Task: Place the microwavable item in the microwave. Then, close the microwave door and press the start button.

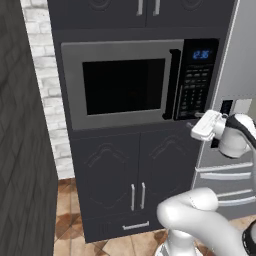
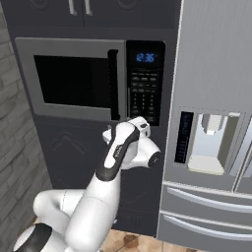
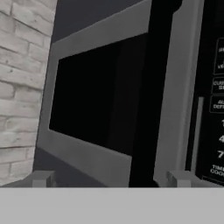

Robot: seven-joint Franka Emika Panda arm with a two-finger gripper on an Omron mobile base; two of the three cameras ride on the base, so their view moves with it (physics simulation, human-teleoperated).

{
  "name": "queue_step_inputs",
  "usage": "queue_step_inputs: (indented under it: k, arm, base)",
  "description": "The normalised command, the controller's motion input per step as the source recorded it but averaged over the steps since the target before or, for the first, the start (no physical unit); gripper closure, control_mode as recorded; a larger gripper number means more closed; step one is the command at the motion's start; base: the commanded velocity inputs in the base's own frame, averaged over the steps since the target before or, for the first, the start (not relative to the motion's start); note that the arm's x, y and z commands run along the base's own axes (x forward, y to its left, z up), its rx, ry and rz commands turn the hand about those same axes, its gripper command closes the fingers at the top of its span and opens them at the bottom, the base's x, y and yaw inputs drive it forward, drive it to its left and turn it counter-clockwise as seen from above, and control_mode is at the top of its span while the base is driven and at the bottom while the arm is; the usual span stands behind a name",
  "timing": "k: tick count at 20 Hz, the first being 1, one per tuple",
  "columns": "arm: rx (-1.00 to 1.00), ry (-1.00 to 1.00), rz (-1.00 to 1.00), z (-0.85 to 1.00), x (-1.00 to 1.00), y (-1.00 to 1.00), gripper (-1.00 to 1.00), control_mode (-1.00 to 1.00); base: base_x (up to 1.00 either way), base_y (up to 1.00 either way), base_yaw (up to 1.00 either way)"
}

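White two-finger gripper (image 1: 196,121): fingers spread apart, holding nothing, close to the lower right front of the microwave. Wide built-in steel-grey microwave (image 1: 75,50): set in dark cabinetry. Grey steel-framed microwave door (image 1: 120,120): shut, with dark window and black vertical bar handle (image 1: 173,85). Black keypad panel (image 1: 194,90): blue display lit. Beyond, right: steel fridge (image 2: 216,59).

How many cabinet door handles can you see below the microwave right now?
3. Two vertical bar handles sit side by side where the lower cabinet doors meet, under the microwave. One horizontal handle is on the drawer beneath. The arm may hide others.
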Motion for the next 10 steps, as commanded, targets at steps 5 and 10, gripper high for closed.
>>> queue_step_inputs:
  k: [5, 10]
  arm:
    - [0.0, 0.11, 0.0, -0.24, 0.54, -0.05, -1.0, -1.0]
    - [0.0, 0.1, 0.0, -0.26, 0.45, 0.0, -1.0, -1.0]
  base:
    - [0.0, 0.0, 0.0]
    - [0.0, 0.0, 0.0]
